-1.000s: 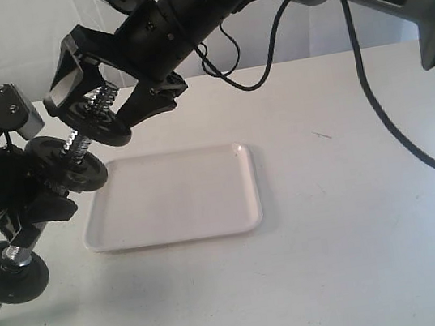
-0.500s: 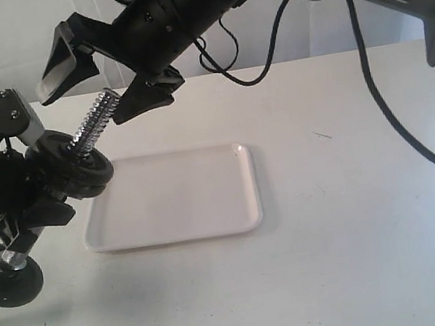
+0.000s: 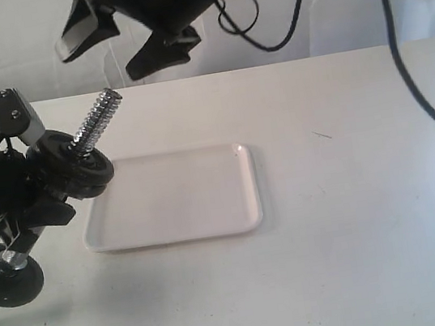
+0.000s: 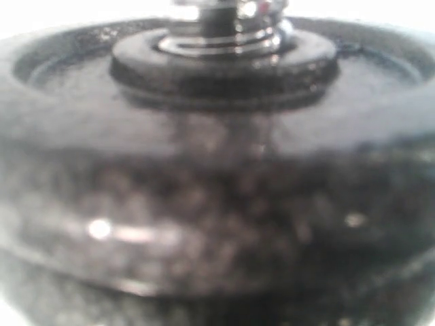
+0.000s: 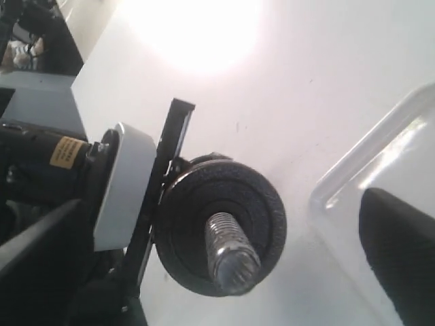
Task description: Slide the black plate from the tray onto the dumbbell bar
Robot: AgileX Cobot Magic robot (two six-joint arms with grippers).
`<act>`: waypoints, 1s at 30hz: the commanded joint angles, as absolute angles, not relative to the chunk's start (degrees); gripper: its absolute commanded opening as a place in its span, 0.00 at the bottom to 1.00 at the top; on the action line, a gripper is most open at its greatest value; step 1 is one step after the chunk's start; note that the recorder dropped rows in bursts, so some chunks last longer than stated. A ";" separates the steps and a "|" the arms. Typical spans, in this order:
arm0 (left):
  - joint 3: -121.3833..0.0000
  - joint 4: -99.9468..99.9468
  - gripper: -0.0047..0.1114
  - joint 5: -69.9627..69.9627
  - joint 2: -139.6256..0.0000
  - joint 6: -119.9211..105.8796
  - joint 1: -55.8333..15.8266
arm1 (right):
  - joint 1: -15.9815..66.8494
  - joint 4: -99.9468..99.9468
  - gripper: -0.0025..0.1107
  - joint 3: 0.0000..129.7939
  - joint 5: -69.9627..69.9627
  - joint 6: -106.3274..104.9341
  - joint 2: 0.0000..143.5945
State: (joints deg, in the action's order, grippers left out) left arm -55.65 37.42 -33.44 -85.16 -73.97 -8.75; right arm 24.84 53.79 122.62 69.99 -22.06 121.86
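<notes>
Right gripper [image 3: 96,65]: suspended above the table [image 3: 356,216], jaws spread wide, nothing between them.

Left gripper [image 3: 10,190]: closed around the dumbbell bar [image 3: 100,115] and holding it off the table. The bar is tilted, its bare threaded end pointing to 1 o'clock in the exterior view.

The black plate [image 3: 79,171]: threaded on the bar, seated against the left gripper. It lies at 7 o'clock from the right gripper, well apart from it. The right wrist view confirms the threaded end protruding through the centre hole. The left wrist view is filled by the plate, blurred.

A second black disc [image 3: 6,281] sits on the bar's 7 o'clock end.

The tray [image 3: 174,198]: flat on the table, at 4 o'clock from the plate, which overhangs its far left corner.
</notes>
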 commanded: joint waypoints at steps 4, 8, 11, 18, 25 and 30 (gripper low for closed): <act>-57.71 46.59 0.04 -22.75 -85.43 -65.77 -8.72 | 21.59 44.69 0.95 124.78 69.96 -18.07 116.57; -57.71 46.59 0.04 -17.95 -87.74 -61.11 -8.72 | 21.59 42.65 0.95 124.68 69.96 -17.65 115.90; -57.71 47.29 0.04 -13.88 -89.64 -57.84 -8.72 | 21.59 42.54 0.95 124.68 69.96 -17.65 115.89; -57.71 47.42 0.04 -7.44 -93.13 -53.70 -8.72 | 21.59 41.18 0.95 124.68 69.96 -17.65 115.89; -57.71 47.42 0.04 -6.92 -93.59 -53.70 -8.72 | 21.59 40.93 0.95 124.68 69.96 -17.65 115.89; -57.71 47.42 0.04 -11.35 -93.44 -55.40 -8.72 | 21.59 39.17 0.95 124.68 69.96 -17.75 115.79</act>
